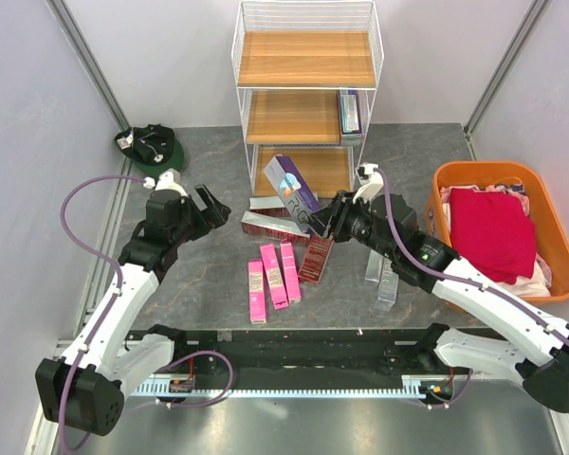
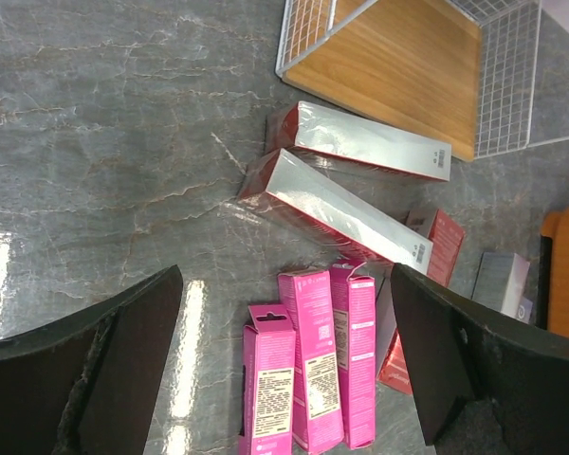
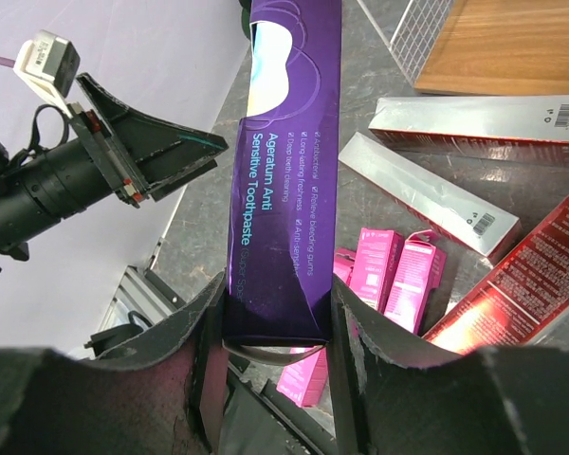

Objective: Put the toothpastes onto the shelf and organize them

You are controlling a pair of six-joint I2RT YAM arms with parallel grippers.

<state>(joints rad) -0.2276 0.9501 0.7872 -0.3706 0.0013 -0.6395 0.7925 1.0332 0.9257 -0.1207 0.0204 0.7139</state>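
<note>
Toothpastes are mostly on the grey table point(image 1: 199, 284) in front of the shelf point(image 1: 303, 59), so by my reading the job has barely started. Only one silver-blue box point(image 1: 349, 112) is stowed, standing at the right end of the middle board, while the top and bottom boards show bare wood. A purple box point(image 3: 284, 171), lettered as an anti-sensitive toothpaste, is off the table. The right gripper point(image 3: 277, 322) pinches its lower end between both fingers and holds it tilted just in front of the bottom board. It looks like the next box to be placed. Beneath and beside it lie three dark red boxes point(image 2: 360, 142), two of them with their silvery faces up near the foot of the shelf, the third further right and partly hidden. Three pink boxes point(image 2: 308, 360) lie side by side nearer the arms. Partly under the right arm there is a pale silver box point(image 1: 386, 282), perhaps two, though the arm hides too much to be sure. The left gripper point(image 1: 209, 209) hangs to the left of the pink boxes with its jaws spread wide and nothing between them, apparently poised to pick one up. That leaves the red, pink and pale boxes to lift and line up on the boards. An orange tub point(image 1: 455, 171) of cloth sits well off to the right.
</note>
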